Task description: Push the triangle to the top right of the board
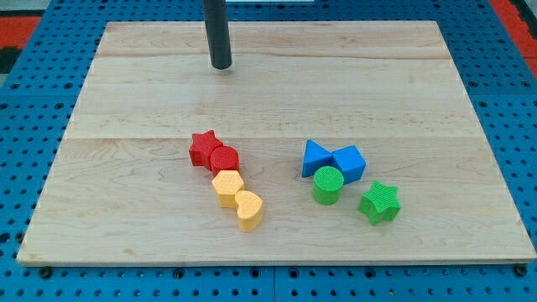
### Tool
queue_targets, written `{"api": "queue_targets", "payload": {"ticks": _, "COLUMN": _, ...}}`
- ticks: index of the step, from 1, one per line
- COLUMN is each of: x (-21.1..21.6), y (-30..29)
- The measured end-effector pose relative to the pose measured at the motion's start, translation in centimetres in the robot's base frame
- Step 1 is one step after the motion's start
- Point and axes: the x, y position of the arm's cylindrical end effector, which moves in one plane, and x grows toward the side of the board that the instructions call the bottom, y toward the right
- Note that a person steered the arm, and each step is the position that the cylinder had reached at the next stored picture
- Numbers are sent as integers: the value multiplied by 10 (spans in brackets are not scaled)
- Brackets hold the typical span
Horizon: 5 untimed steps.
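Note:
A blue triangle block (pixel 315 158) lies right of the board's middle, touching a blue cube (pixel 350 162) on its right and a green cylinder (pixel 327 184) just below it. My tip (pixel 221 65) stands near the view's top, left of centre, far up and to the left of the triangle, touching no block. The dark rod rises from it out of the view's top.
A green star (pixel 379 202) lies at the lower right of the blue blocks. A red star (pixel 202 148), a red cylinder (pixel 224 159), a yellow hexagon (pixel 227 187) and a yellow heart (pixel 249 209) form a chain left of centre. The wooden board (pixel 126 101) sits on a blue pegboard.

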Motion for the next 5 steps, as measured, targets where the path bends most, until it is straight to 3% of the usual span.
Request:
{"api": "queue_targets", "payload": {"ticks": 4, "x": 11, "y": -2}}
{"api": "queue_targets", "payload": {"ticks": 5, "x": 39, "y": 2}}
